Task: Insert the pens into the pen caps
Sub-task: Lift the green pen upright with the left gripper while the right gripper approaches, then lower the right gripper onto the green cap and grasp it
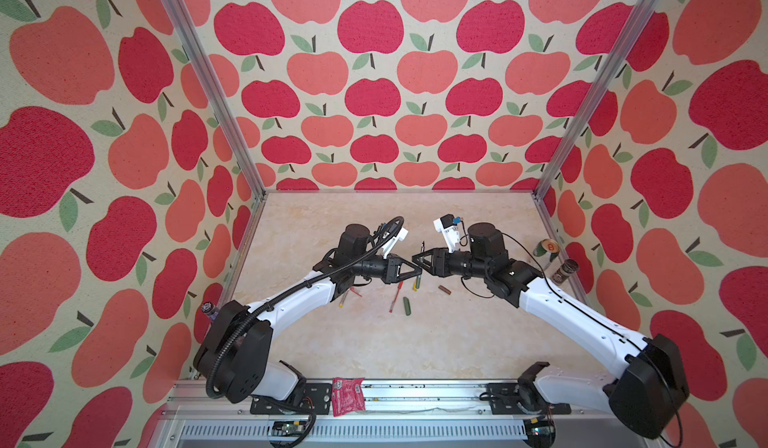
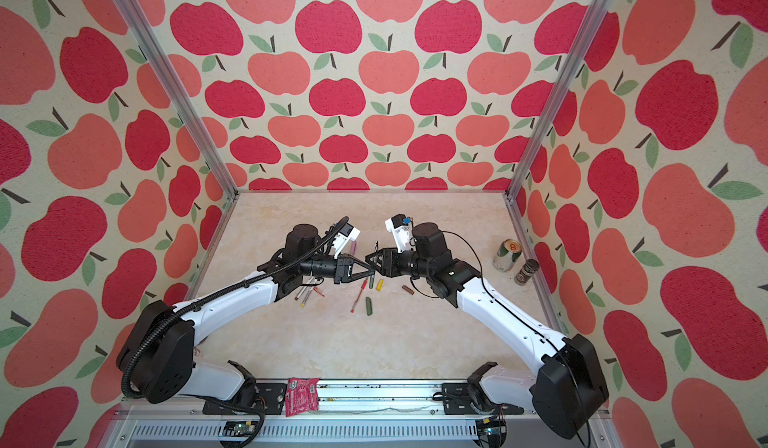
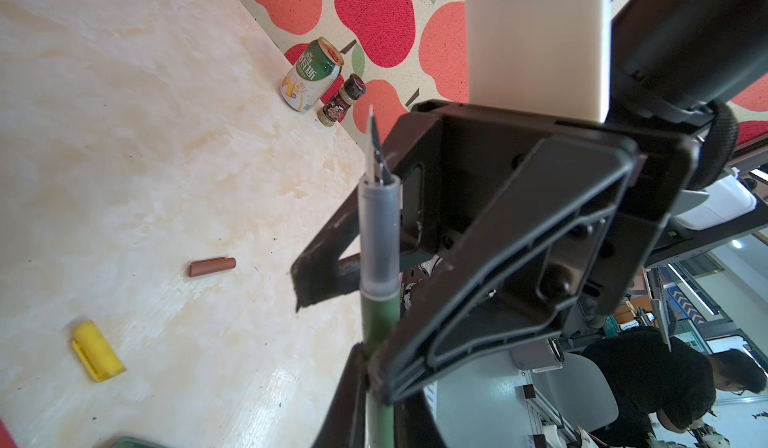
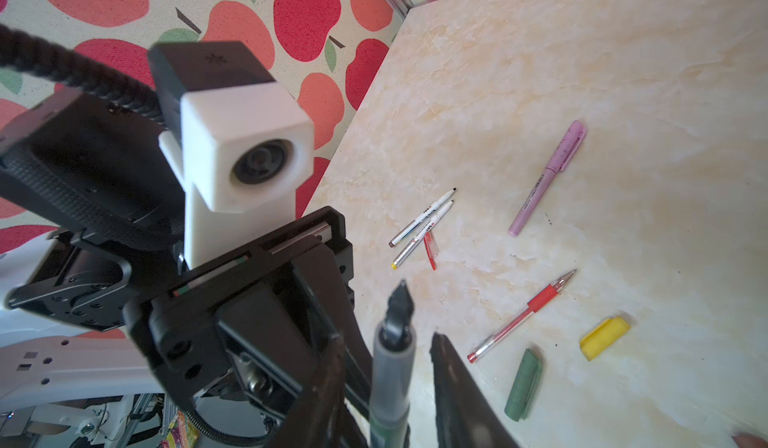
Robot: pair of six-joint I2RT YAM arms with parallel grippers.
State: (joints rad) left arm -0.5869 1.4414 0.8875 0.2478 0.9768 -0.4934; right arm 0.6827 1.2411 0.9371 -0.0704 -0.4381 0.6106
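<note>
Above the middle of the worktop [image 1: 457, 342], I see the two arms meeting tip to tip. The left jaws are clamped on the dark barrel of the green pen [image 3: 379, 234]. The pen stands crosswise between both arms, its bare nib pointing toward the back wall. The right jaws sit around the pen's grey grip section. In the right wrist view I see a gap between one finger [image 4: 446, 375] and the pen, so they are parted, not pinching.

Down on the worktop, the green cap [image 4: 523, 383] lies near the red pen [image 4: 523, 315]. The yellow cap [image 4: 604, 337] is close by, and the brown cap [image 3: 212, 266] lies further toward the right arm's side. The two white pens [image 4: 423, 216] lie side by side with the red cap [image 4: 431, 251] just beside one of them. The lilac pen [image 4: 548, 176] lies beyond, its cap on. A drink can [image 3: 311, 74] and a spice jar [image 3: 341, 99] stand at the right edge.
</note>
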